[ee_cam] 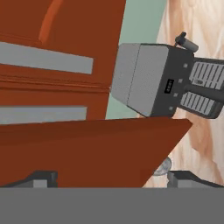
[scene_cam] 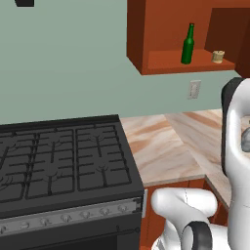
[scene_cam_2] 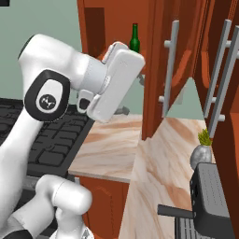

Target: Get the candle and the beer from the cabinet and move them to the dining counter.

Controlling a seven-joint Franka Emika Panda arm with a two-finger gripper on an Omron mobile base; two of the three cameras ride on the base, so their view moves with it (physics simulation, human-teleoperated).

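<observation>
The cabinet [scene_cam: 161, 63] hangs open at the upper right of the left base view. On its shelf the beer [scene_cam: 187, 44] stands upright, a dark-green bottle. To its right sits the candle [scene_cam: 218, 56], small and tan. The bottle's neck [scene_cam_2: 135, 39] pokes up behind my white hand [scene_cam_2: 116, 77] in the right base view. My gripper [ee_cam: 113, 179] is open, its fingertips [ee_cam: 41, 178] wide apart at the bottom of the hand view. A reddish-brown cabinet door panel [ee_cam: 87, 148] lies close in front of them. The dining counter is out of view.
A black gas stove [scene_cam: 58, 161] fills the left, with a marble counter [scene_cam: 161, 146] beside it. Cabinet doors with grey bar handles [scene_cam_2: 170, 65] stand at the right. A small plant in a grey pot [scene_cam_2: 202, 151] and a dark grey appliance [scene_cam_2: 210, 196] sit on the counter.
</observation>
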